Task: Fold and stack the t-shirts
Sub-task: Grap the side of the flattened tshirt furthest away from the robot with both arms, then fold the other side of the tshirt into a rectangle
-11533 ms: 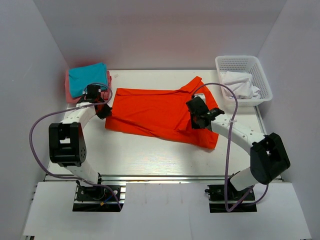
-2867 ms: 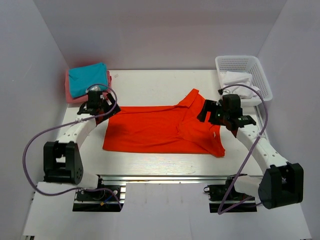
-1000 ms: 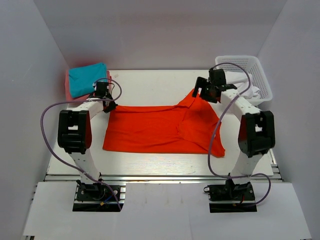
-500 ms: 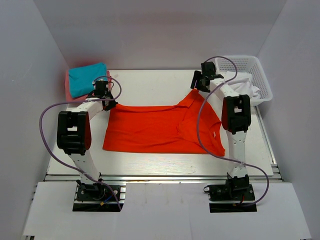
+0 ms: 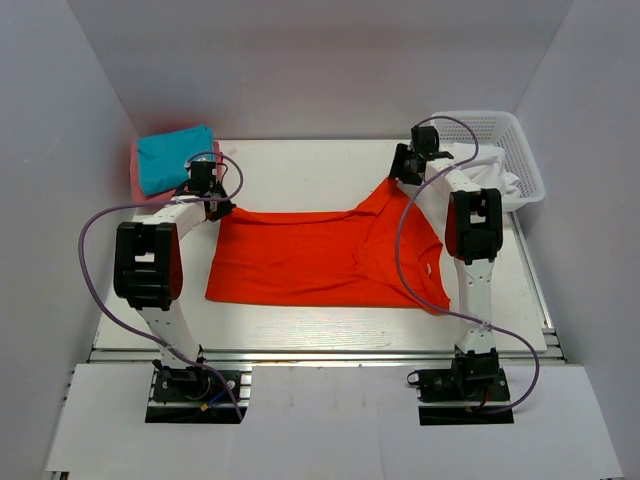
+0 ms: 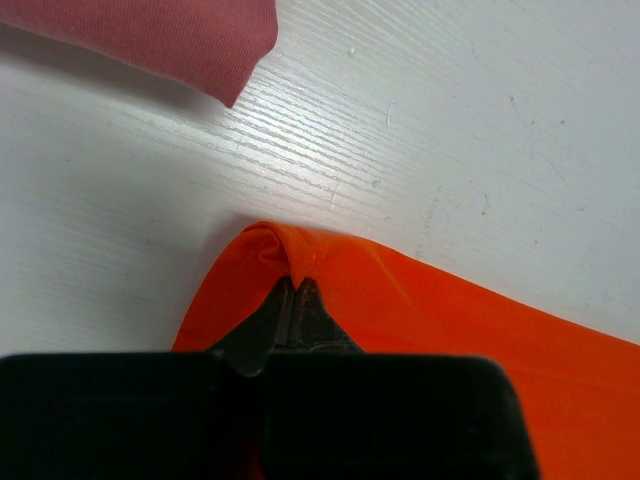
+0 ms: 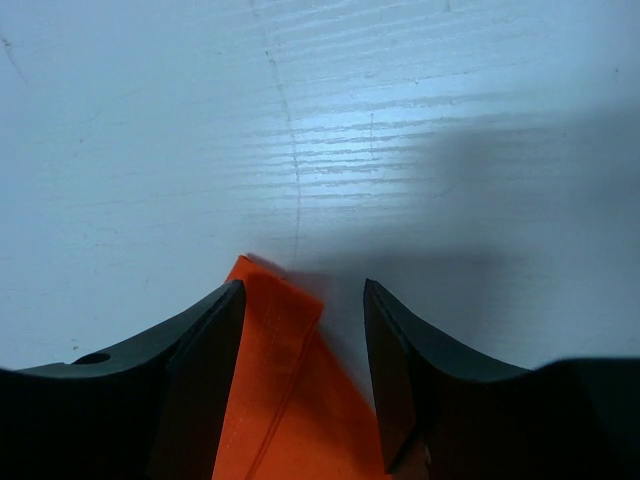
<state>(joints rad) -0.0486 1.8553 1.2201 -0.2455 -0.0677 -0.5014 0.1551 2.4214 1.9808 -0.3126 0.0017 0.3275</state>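
Observation:
The orange-red t-shirt (image 5: 320,255) lies spread flat across the middle of the table. My left gripper (image 5: 213,207) is shut on its far left corner, and the cloth (image 6: 450,320) puckers up between the closed tips (image 6: 297,285). My right gripper (image 5: 402,178) is at the far right sleeve tip. Its jaws are open astride the sleeve hem (image 7: 275,330). The hem lies against the left finger (image 7: 200,340), with a gap to the right finger (image 7: 400,340). A folded teal t-shirt (image 5: 175,158) rests on a pink one (image 5: 140,190) at the far left.
A white mesh basket (image 5: 480,118) at the far right corner holds crumpled white t-shirts (image 5: 482,172). An edge of the pink shirt (image 6: 170,35) lies just beyond my left gripper. White walls close in the back and both sides.
My right arm has moved toward the far edge of the table and set its gripper over the sleeve tip. The left gripper and the shirt have also moved.

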